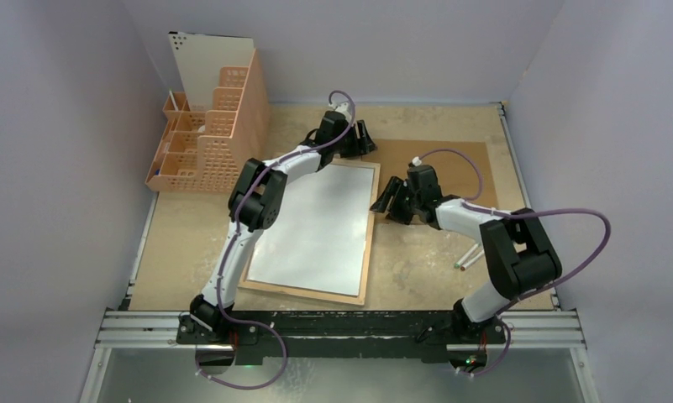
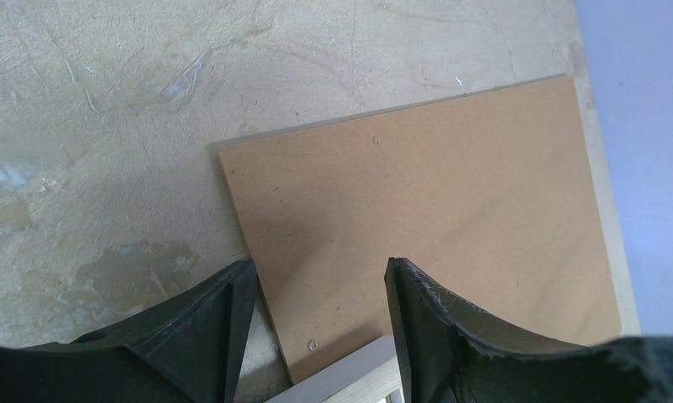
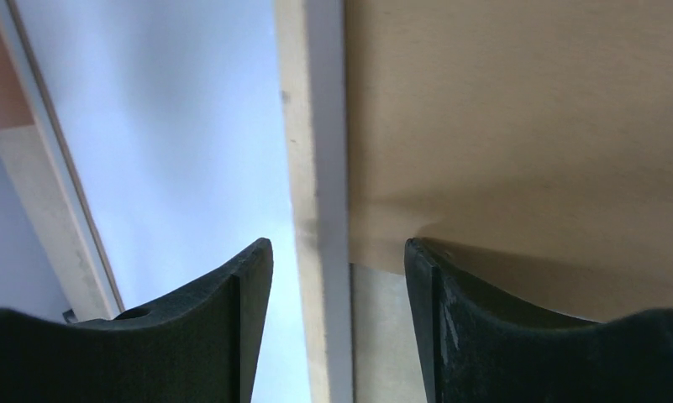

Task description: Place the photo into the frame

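Observation:
The frame (image 1: 303, 290) lies flat in the middle of the table, its light wood rim up. A white sheet (image 1: 316, 222), which looks like the photo lying face down, fills it. My left gripper (image 1: 362, 138) hovers at the frame's far right corner, open. In the left wrist view that corner (image 2: 349, 374) sits between the spread fingers of the left gripper (image 2: 320, 264). My right gripper (image 1: 389, 197) is at the frame's right edge, open. Its wrist view shows the rim (image 3: 316, 126) between the separated fingers of the right gripper (image 3: 339, 243), with white sheet (image 3: 190, 126) beside it.
A brown hardboard backing sheet (image 1: 450, 164) lies on the table at the back right, touching the frame's corner (image 2: 425, 210) (image 3: 526, 101). A peach plastic organiser (image 1: 207, 134) stands at the back left. Two white sticks (image 1: 467, 260) lie near the right arm.

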### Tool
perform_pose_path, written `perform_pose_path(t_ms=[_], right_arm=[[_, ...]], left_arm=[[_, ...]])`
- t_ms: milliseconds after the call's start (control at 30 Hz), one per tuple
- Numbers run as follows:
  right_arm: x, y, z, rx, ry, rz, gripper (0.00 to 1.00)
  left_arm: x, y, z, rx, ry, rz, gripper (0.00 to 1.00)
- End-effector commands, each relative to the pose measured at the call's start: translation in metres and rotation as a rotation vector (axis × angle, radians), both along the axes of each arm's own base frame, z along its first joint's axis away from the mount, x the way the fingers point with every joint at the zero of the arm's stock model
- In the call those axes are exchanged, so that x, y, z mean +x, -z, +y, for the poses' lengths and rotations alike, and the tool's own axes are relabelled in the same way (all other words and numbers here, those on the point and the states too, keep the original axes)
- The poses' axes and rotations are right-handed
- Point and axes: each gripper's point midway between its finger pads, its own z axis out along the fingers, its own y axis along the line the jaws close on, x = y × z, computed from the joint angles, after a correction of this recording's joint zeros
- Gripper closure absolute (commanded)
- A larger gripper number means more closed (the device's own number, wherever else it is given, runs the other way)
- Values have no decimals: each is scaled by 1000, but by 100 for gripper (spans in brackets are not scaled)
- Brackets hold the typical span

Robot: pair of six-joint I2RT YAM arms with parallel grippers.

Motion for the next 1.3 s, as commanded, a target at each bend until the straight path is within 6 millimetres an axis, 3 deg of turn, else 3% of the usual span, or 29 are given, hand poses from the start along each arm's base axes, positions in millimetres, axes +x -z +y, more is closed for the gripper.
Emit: perform_pose_path(t_ms=[0, 267, 433, 800, 933, 1067, 1167, 1267], right_arm=[[5, -5, 31, 78, -104, -17, 40], [21, -18, 67, 154, -213, -103, 58], [35, -20, 79, 168, -250, -157, 58], [54, -12, 86, 154, -273, -229, 52], [52, -13, 69, 73, -223, -226, 49], [43, -28, 42, -22, -144, -242, 44], [37, -46, 13, -101, -26, -260, 41], [31, -52, -32, -210, 150, -246, 38]], left_arm=[[-11, 16, -10, -24, 22, 60, 40], [-18, 8, -30, -127, 95, 88, 39], [-23, 5, -45, -230, 140, 127, 39], [-26, 6, -55, -342, 171, 162, 39], [-17, 5, -45, -273, 101, 122, 39], [-6, -7, -29, -166, 32, 50, 36], [-3, -17, -21, -119, 6, 25, 34], [-2, -17, -16, -78, -1, 20, 32]])
